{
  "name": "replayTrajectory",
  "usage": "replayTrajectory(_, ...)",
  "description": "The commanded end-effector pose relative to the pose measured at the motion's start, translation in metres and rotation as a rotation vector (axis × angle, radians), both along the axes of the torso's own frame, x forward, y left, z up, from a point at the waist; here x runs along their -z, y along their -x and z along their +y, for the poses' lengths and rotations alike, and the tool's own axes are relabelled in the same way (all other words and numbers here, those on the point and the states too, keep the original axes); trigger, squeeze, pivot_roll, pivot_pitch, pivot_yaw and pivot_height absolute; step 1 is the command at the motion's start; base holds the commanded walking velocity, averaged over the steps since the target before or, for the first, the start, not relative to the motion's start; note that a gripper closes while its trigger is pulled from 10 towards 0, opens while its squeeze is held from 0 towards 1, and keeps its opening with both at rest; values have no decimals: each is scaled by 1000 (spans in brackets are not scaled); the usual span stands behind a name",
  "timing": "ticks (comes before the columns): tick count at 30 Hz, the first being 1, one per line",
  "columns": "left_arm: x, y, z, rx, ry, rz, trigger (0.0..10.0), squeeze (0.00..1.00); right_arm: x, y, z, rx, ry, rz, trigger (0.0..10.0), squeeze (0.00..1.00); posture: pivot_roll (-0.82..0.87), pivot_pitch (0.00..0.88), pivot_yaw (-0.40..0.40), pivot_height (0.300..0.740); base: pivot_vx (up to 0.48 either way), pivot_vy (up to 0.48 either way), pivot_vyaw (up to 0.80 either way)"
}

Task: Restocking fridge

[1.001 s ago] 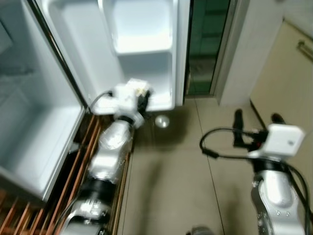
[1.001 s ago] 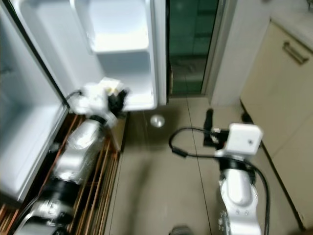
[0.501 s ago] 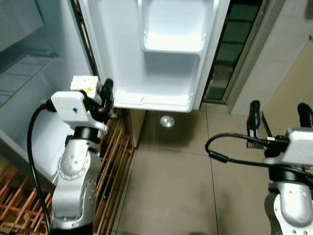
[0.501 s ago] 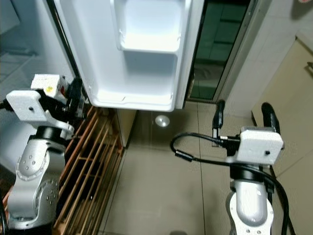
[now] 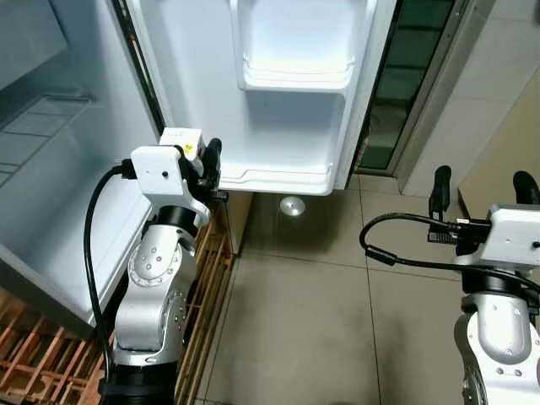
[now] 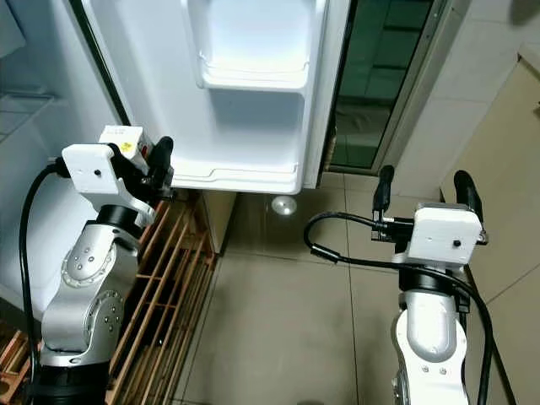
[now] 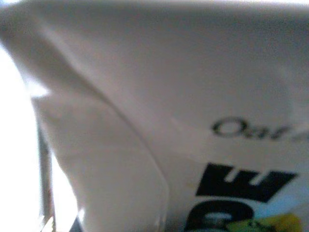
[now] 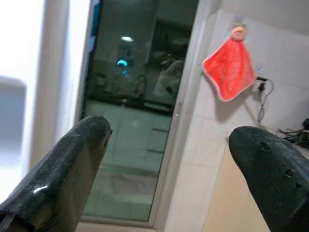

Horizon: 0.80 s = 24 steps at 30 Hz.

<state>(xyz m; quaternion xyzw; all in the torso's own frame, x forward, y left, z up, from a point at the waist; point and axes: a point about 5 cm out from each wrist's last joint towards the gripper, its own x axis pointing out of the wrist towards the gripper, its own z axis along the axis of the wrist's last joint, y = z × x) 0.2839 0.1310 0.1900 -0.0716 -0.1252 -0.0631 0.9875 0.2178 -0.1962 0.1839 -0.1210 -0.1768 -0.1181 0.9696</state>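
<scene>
Beige tiled floor (image 5: 295, 321) under even indoor light. Dark glass door (image 5: 405, 76) in a pale frame beyond. White tiled wall (image 8: 212, 159) with a red cloth (image 8: 231, 67) hanging. Wooden slatted rack (image 5: 207, 287) low at left. Cream cabinet (image 6: 506, 169) at right.

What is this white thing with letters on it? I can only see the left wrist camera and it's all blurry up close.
Observer: It's a white carton that the left gripper is holding, just beside the open fridge door.
Operator: Is the door shelf full?
Observer: No, the bottom door shelf looks bare, and so does the upper shelf.
Operator: What's the other arm doing?
Observer: The right gripper is held out over the tiled floor, its fingers spread apart with nothing between them.
</scene>
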Motion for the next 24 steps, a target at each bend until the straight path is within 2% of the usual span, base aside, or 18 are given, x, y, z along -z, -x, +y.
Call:
replayTrajectory(1,-2,-2,-3,7,-1,0,10000,0,-1,-1,-3,6,10,-10,10000,43,-223,0,48,740,480,0,0)
replayTrajectory(17,0,-4,-2,-20,6,11,10000,0,4,-9,3,-52,7,18,10000,43,-218,0,40,740,480,0,0)
replayTrajectory(24,9,-6,3,-55,4,63,10000,0,9,-11,6,-85,-1,42,10000,39,-217,0,37,740,36,0,0)
